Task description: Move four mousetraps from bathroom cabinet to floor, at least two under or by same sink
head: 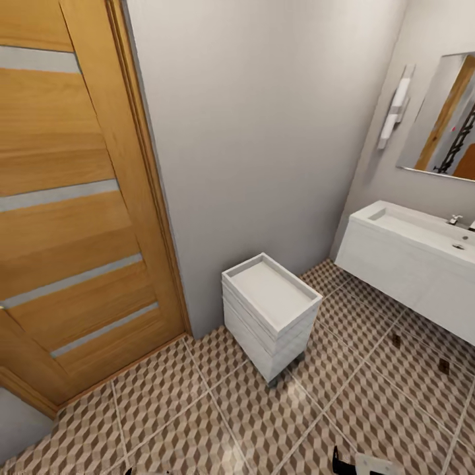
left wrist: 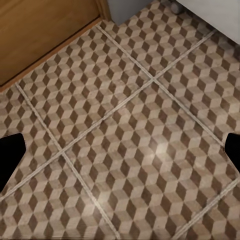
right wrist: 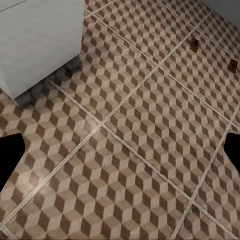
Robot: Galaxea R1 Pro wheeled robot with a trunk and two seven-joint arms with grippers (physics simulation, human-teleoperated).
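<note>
Two small brown mousetraps [head: 396,340] [head: 444,365] lie on the cube-patterned bathroom floor [head: 264,422], below the front of the white wall-hung sink [head: 402,254]. The right wrist view shows the same two mousetraps [right wrist: 194,45] [right wrist: 233,65] far ahead of my right gripper [right wrist: 120,152]. That gripper is open over bare tiles, its black fingertips [right wrist: 10,155] spread wide. My left gripper [left wrist: 120,152] is open too, above tiles near the door, holding nothing. The other mousetraps are out of view.
A small white drawer unit on casters [head: 270,313] stands against the grey wall, between the wooden door [head: 72,218] and the sink. A mirror [head: 442,119] and a wall light [head: 396,105] hang above the sink.
</note>
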